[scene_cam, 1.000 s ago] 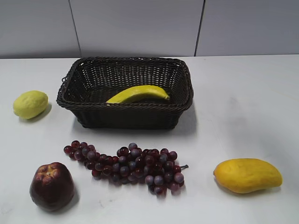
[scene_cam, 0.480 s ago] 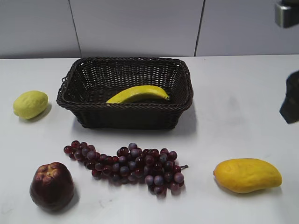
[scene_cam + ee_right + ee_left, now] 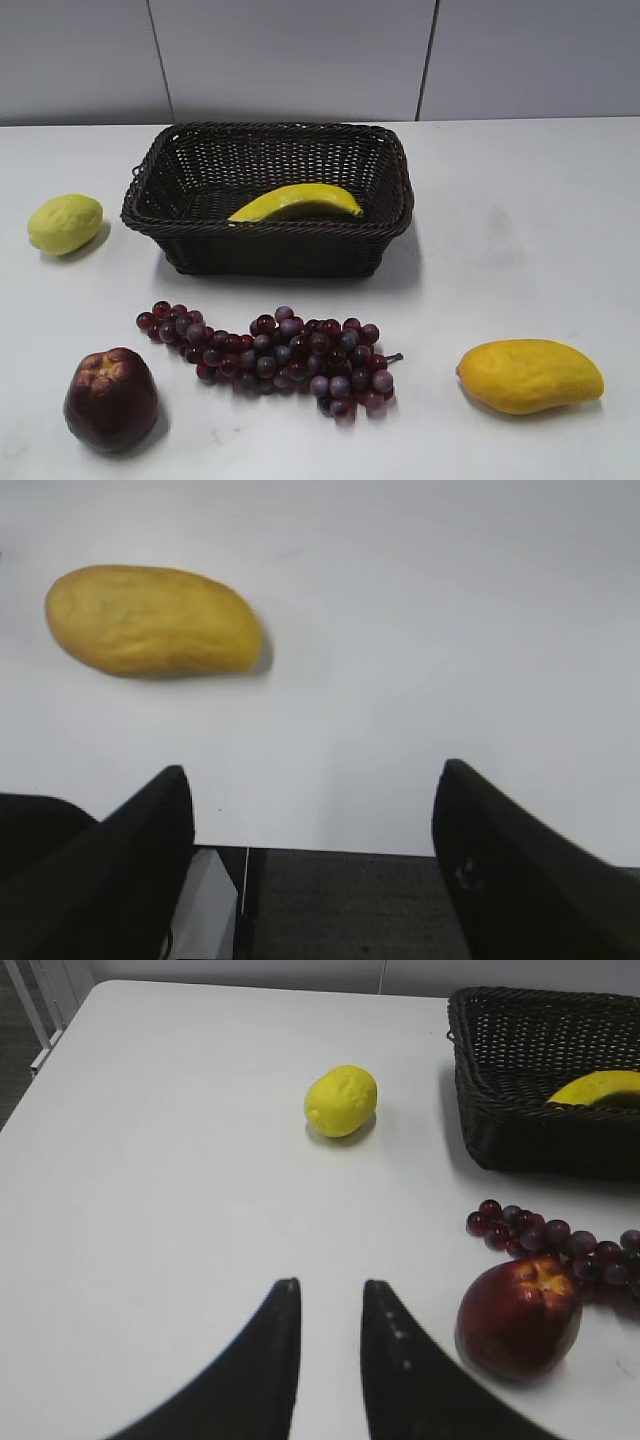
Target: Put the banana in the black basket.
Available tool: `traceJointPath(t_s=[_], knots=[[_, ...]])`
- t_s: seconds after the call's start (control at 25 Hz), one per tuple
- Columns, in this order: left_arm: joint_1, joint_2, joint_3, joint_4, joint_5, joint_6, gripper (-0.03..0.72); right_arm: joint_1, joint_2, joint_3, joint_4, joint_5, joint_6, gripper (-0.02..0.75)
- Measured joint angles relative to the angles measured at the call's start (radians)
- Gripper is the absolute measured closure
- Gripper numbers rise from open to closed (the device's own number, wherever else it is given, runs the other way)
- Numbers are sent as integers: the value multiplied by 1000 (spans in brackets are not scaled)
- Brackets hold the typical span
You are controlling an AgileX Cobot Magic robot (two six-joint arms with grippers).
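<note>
The banana (image 3: 297,201) lies inside the black basket (image 3: 398,170), near its front wall, at the back middle of the table. Neither gripper shows in the exterior view. In the left wrist view the basket (image 3: 530,1140) is at the upper right with the banana's end (image 3: 600,1088) showing over its rim. My left gripper (image 3: 327,1288) hangs over bare table, empty, its fingers close together with a narrow gap. My right gripper (image 3: 310,775) is wide open and empty, over the table's front edge.
A lemon (image 3: 65,223) lies left of the basket. A bunch of purple grapes (image 3: 270,350) and a dark red apple (image 3: 111,398) lie in front. A mango (image 3: 530,375) lies at the front right, up-left of the right gripper in its wrist view (image 3: 152,620).
Half a second ago part of the right arm showed at the right edge of the exterior view; it is now out of that view. The banana and basket have not moved.
</note>
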Motion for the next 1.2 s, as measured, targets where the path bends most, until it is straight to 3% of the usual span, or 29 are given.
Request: traceJointPath(t_s=[0.2,0.68,1.2], knots=[[0,0,0,0,0,0,484,-103,-180,11,-3,-3,-4,145],[0,0,0,0,0,0,484,-230,-588,128,28,0,-124,145],[0,0,0,0,0,0,484,-244,-832,232,49,3,-150,146]])
